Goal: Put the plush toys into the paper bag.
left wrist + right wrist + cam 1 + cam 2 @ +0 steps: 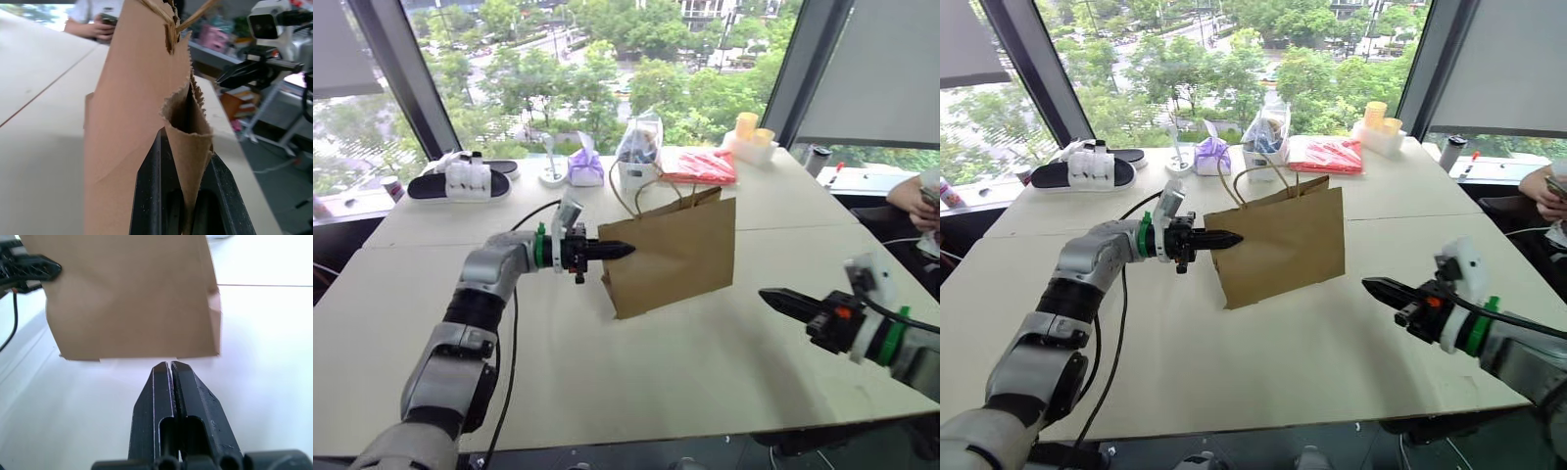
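The brown paper bag (675, 250) stands upright in the middle of the table, its twisted-cord handles up. My left gripper (625, 250) points level at the bag's near side edge and is shut on it; in the left wrist view the paper edge (188, 122) sits pinched between the black fingers (151, 186). Off to the bag's right, near the table's front edge, my right gripper (767, 294) hangs shut and empty, pointing toward the bag (132, 293) with a gap between them. The plush toys are out of view.
Along the far edge lie a black-and-white sandal (460, 181), a purple pouch (585, 168), a clear plastic bag (639, 147), a red packet (700, 166) and yellow cups (751, 127). A person's hand (913, 196) shows at the right edge. A black cable (514, 323) runs beside my left arm.
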You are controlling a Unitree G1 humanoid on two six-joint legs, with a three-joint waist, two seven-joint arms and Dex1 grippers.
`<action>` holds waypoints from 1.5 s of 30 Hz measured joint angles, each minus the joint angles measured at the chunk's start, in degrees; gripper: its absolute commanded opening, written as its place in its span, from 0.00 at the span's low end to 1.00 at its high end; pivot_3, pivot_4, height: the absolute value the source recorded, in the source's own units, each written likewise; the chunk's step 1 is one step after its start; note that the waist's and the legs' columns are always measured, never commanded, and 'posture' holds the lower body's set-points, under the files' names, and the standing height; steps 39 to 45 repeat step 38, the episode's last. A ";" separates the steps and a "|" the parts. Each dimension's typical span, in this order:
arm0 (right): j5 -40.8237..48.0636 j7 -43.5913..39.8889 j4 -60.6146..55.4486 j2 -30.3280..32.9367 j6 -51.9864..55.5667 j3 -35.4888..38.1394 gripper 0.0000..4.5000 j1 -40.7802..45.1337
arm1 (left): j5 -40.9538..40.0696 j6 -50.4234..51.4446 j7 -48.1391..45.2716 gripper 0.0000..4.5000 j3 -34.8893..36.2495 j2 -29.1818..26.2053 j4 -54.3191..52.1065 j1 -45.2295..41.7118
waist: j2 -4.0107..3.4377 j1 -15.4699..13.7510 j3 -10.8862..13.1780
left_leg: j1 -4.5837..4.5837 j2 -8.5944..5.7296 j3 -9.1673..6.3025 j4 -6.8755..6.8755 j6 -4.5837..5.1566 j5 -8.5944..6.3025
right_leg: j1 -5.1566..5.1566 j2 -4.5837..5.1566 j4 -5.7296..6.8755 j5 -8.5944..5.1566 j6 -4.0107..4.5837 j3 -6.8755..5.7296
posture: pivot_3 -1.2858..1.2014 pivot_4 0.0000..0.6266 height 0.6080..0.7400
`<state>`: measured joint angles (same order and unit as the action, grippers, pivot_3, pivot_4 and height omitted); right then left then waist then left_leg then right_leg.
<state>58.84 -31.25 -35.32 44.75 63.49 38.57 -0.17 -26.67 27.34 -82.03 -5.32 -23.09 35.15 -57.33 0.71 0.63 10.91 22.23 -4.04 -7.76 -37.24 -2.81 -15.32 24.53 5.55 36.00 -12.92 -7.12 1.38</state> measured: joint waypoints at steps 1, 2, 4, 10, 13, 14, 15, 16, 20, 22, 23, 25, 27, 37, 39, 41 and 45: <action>0.94 0.40 -0.70 0.26 0.00 1.16 0.00 -0.70 | 0.87 -1.40 -2.29 0.01 -0.69 0.69 3.39 -1.76 | 0.01 0.12 0.00 | 0.00 0.00 0.01 -0.01 0.00 0.00 | 0.00 0.00 0.00 0.00 0.00 0.00 | 0.52 0.24 1.00; 1.80 0.87 -1.37 0.54 0.00 2.18 0.00 -1.29 | 1.78 -2.98 -4.19 0.01 -1.15 1.40 6.08 -3.25 | 0.01 0.20 0.01 | -0.01 0.01 0.02 -0.02 0.00 0.00 | 0.00 0.00 0.00 0.00 0.00 0.00 | 0.52 0.24 1.00; 3.60 1.96 -2.61 0.79 -0.11 3.68 0.00 -1.94 | 3.83 -6.81 -7.11 0.01 -2.39 2.35 10.79 -5.35 | 0.01 0.24 0.01 | -0.02 0.01 0.03 -0.01 0.00 0.00 | 0.00 0.00 0.00 0.00 0.00 0.00 | 0.52 0.24 1.00; 7.19 5.59 -5.32 0.81 -0.81 4.35 0.00 -4.74 | 9.35 -16.57 -9.83 0.13 -4.64 5.49 25.89 -11.02 | 0.12 -0.06 0.07 | 0.06 -0.01 -0.01 -0.08 0.01 0.00 | 0.00 0.01 -0.02 0.00 -0.02 0.00 | 0.52 0.24 1.00; 7.77 6.89 -5.98 1.11 -1.95 3.09 0.00 -4.68 | 12.43 -20.99 -9.68 0.40 -4.55 6.25 29.87 -13.15 | 0.13 0.00 0.08 | 0.06 -0.01 -0.02 -0.07 0.02 -0.01 | 0.00 0.01 -0.01 -0.01 -0.03 0.00 | 0.52 0.24 1.00; 7.80 7.26 -5.97 1.39 -2.25 2.66 0.00 -4.63 | 12.88 -21.84 -9.64 0.53 -4.41 6.27 30.36 -13.46 | 0.13 0.07 0.08 | 0.05 -0.01 -0.02 -0.06 0.02 -0.01 | 0.00 0.01 -0.01 -0.01 -0.04 0.00 | 0.52 0.24 1.00; 7.81 7.51 -5.94 1.46 -2.63 2.21 0.00 -4.50 | 13.47 -22.49 -9.62 0.65 -4.24 6.25 31.06 -13.84 | 0.13 0.12 0.08 | 0.05 0.00 -0.02 -0.06 0.02 -0.01 | 0.00 0.00 0.00 -0.02 -0.04 0.00 | 0.52 0.24 1.00; 7.79 7.65 -5.91 1.54 -2.79 1.67 0.00 -4.22 | 13.85 -23.10 -9.55 0.75 -4.02 6.13 31.63 -14.02 | 0.13 0.16 0.08 | 0.03 0.00 -0.02 -0.06 0.02 -0.01 | 0.00 0.00 0.00 -0.02 -0.04 0.00 | 0.52 0.24 1.00; 7.18 6.84 -5.07 3.72 -4.21 -1.53 0.00 -3.39 | 15.72 -25.88 -8.53 0.99 -2.96 4.02 31.62 -13.81 | 0.13 0.19 0.08 | 0.03 0.00 -0.02 -0.06 0.02 -0.01 | 0.00 0.00 0.02 -0.02 -0.05 0.00 | 0.52 0.24 1.00; 6.44 6.21 -4.66 4.81 -4.92 -2.87 0.00 -3.12 | 16.22 -26.91 -7.99 0.99 -2.34 2.31 31.02 -13.30 | 0.13 0.07 0.07 | 0.03 -0.01 -0.04 -0.06 0.02 -0.01 | 0.00 0.00 0.02 -0.02 -0.05 0.00 | 0.52 0.24 1.00; 5.87 5.68 -4.49 5.50 -5.27 -3.99 0.00 -2.51 | 16.21 -26.49 -7.72 0.99 -2.07 1.42 29.58 -12.35 | 0.12 0.11 0.07 | 0.03 -0.01 -0.04 -0.06 0.02 -0.01 | 0.00 0.00 0.02 -0.02 -0.05 0.00 | 0.52 0.24 1.00; 4.25 3.50 -3.86 7.97 -6.27 -6.47 0.00 -1.34 | 15.76 -23.88 -7.14 0.99 -0.49 -1.39 23.28 -8.77 | 0.13 0.47 0.08 | 0.03 0.01 -0.03 -0.06 0.02 -0.01 | 0.02 -0.01 0.04 -0.02 -0.05 0.02 | 0.52 0.24 1.00; 2.37 1.24 -2.75 9.79 -7.30 -8.28 0.00 -0.50 | 14.14 -18.83 -6.27 0.99 0.99 -5.07 14.27 -4.26 | 0.13 0.59 0.08 | 0.02 0.04 -0.07 -0.01 0.02 -0.01 | 0.04 -0.01 0.07 -0.02 -0.05 0.01 | 0.52 0.24 1.00; -3.74 -7.30 0.94 13.36 -10.69 -17.44 0.00 5.65 | -1.20 11.09 7.33 0.99 10.20 -13.16 -36.67 24.04 | 0.12 -0.06 0.08 | 0.04 0.14 -0.14 -0.07 0.01 -0.01 | -0.02 0.03 0.01 -0.03 -0.05 0.02 | 0.52 0.24 1.00; -3.90 -7.98 0.94 13.53 -10.69 -17.78 0.00 5.88 | -2.61 12.92 9.24 0.99 10.94 -13.25 -40.40 26.45 | 0.12 -0.04 0.08 | 0.04 0.20 -0.13 -0.08 0.01 -0.01 | -0.02 0.03 0.00 -0.03 -0.05 0.02 | 0.52 0.24 1.00; -3.90 -7.98 0.94 13.53 -10.69 -17.78 0.00 5.88 | -2.61 12.92 9.24 0.99 10.94 -13.25 -40.40 26.45 | 0.12 -0.04 0.08 | 0.04 0.20 -0.13 -0.08 0.01 -0.01 | -0.02 0.03 0.00 -0.03 -0.05 0.02 | 0.52 0.24 1.00; -3.90 -7.98 0.94 13.53 -10.69 -17.78 0.00 5.88 | -2.61 12.92 9.24 0.99 10.94 -13.25 -40.40 26.45 | 0.12 -0.04 0.08 | 0.04 0.20 -0.13 -0.08 0.01 -0.01 | -0.02 0.03 0.00 -0.03 -0.05 0.02 | 0.52 0.24 1.00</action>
